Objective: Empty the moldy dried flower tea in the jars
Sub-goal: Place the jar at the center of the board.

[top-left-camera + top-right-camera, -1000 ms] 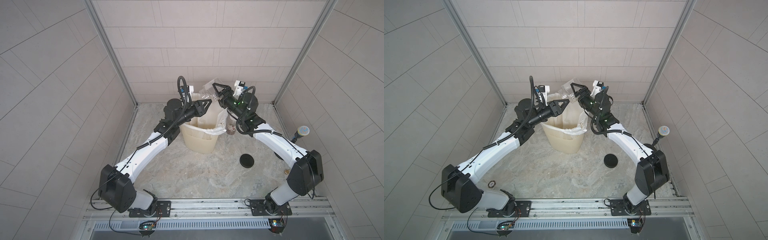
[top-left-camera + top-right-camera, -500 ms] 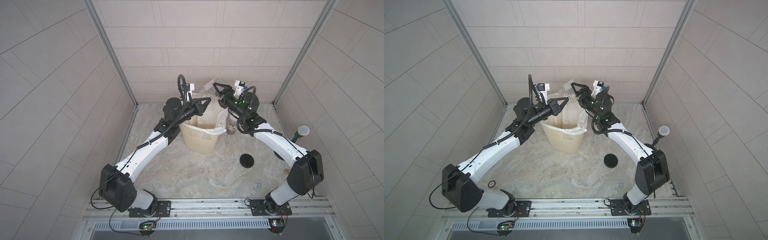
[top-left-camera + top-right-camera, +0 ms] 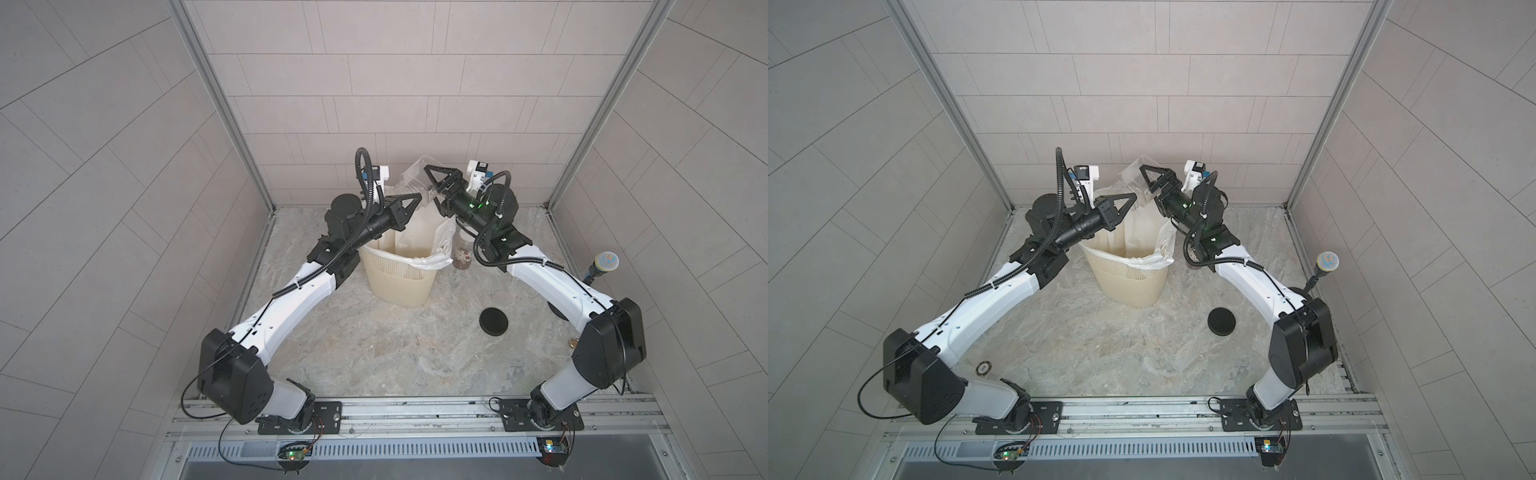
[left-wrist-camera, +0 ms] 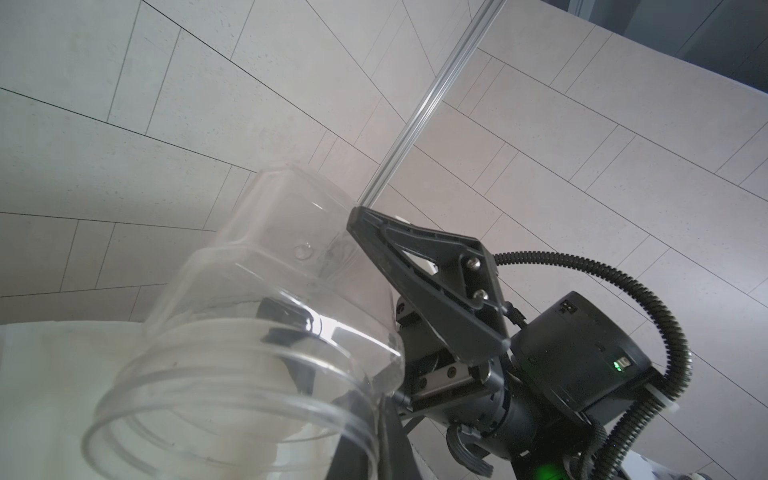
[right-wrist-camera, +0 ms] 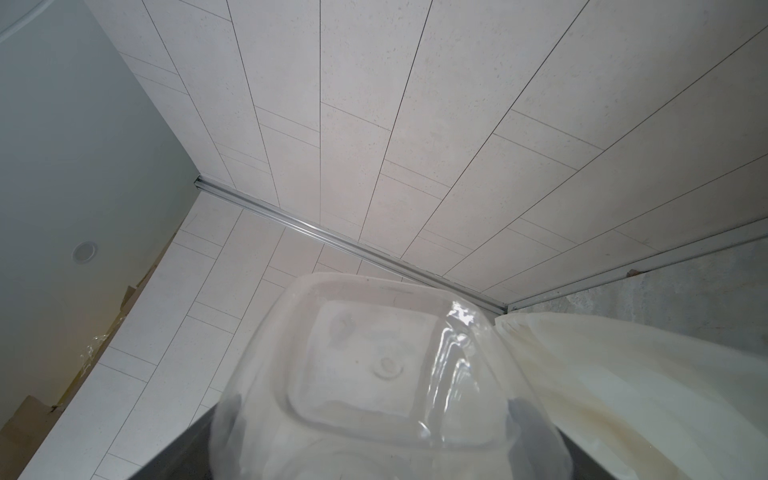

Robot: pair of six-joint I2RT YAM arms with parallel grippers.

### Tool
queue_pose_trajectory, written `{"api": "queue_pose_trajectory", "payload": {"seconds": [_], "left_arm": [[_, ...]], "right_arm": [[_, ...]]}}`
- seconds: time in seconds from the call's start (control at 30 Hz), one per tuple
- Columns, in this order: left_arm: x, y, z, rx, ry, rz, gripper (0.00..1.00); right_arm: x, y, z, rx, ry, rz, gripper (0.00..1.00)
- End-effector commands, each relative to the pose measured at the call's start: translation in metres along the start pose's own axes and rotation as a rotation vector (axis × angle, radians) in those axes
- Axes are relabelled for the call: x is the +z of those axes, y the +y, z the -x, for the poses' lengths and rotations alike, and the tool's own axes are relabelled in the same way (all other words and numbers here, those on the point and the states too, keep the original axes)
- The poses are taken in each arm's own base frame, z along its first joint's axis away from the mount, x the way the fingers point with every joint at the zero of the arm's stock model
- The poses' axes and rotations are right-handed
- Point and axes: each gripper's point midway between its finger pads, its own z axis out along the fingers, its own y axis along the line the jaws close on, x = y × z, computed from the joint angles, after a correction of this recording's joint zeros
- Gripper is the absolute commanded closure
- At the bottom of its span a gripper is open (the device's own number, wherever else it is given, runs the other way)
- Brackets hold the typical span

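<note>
Tipped jar (image 3: 415, 179) hangs above the bin (image 3: 399, 284), standing jar (image 3: 462, 255) sits just right of it

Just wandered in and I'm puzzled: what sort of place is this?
Probably a robot test booth, not a real room: tiled walls, two arms bolted to a metal rail, a lined bin.

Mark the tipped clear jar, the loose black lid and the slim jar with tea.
clear jar (image 4: 270, 270), left wrist view, on its see-through side wall.
black lid (image 3: 493, 321), in a top view, middle of its flat top.
slim jar (image 3: 462, 257), in a top view, on its tea-filled lower part.
</note>
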Motion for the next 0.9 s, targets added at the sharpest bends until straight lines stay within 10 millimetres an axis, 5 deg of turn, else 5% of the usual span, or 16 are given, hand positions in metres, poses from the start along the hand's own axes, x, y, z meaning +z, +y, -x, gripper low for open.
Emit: {"api": "queue_pose_trajectory", "payload": {"seconds": [0.0, 0.5, 0.7, 0.87], "left_arm": [[-0.009, -0.015, 0.029, 0.045, -0.082, -0.033, 1.00], [-0.041, 0.001, 0.069, 0.112, -0.199, 0.047, 1.00], [-0.077, 0.031, 0.100, 0.138, -0.249, 0.191, 1.00], [-0.115, 0.075, 0.110, 0.132, -0.213, 0.406, 1.00]], "right_arm": [[-0.006, 0.024, 0.013, -0.036, -0.033, 0.074, 0.00], [-0.028, 0.009, 0.050, -0.009, -0.109, 0.032, 0.00], [-0.037, 0.001, 0.053, -0.058, -0.113, -0.006, 0.00], [-0.045, -0.011, 0.049, -0.101, -0.101, -0.047, 0.00]]}}
